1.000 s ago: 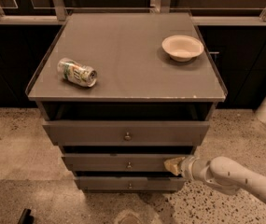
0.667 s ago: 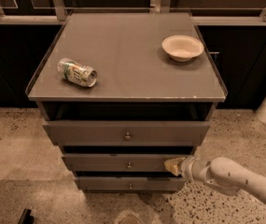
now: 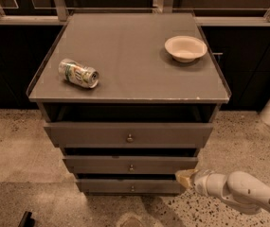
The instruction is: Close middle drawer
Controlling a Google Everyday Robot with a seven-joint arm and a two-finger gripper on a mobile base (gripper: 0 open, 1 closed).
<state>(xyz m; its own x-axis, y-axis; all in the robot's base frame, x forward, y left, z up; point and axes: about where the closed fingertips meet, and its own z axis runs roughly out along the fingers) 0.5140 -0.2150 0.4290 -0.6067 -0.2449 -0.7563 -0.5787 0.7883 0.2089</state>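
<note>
The grey cabinet (image 3: 130, 89) has three drawers, all pulled out a little. The middle drawer (image 3: 101, 165) has a low flat front with a small round metal knob (image 3: 131, 167) at its centre. My gripper (image 3: 184, 178) comes in from the lower right on a white arm (image 3: 238, 193). Its tan tip sits at the right end of the middle drawer's front, near its lower edge, a little clear of it.
A crushed can (image 3: 78, 73) lies on its side on the cabinet top at the left. A white bowl (image 3: 185, 48) stands at the back right. The upper drawer (image 3: 96, 134) juts out furthest. Speckled floor (image 3: 16, 150) surrounds the cabinet; dark cupboards stand behind.
The gripper has shifted back and slightly to the right, away from the middle drawer's front. The drawers have not visibly moved.
</note>
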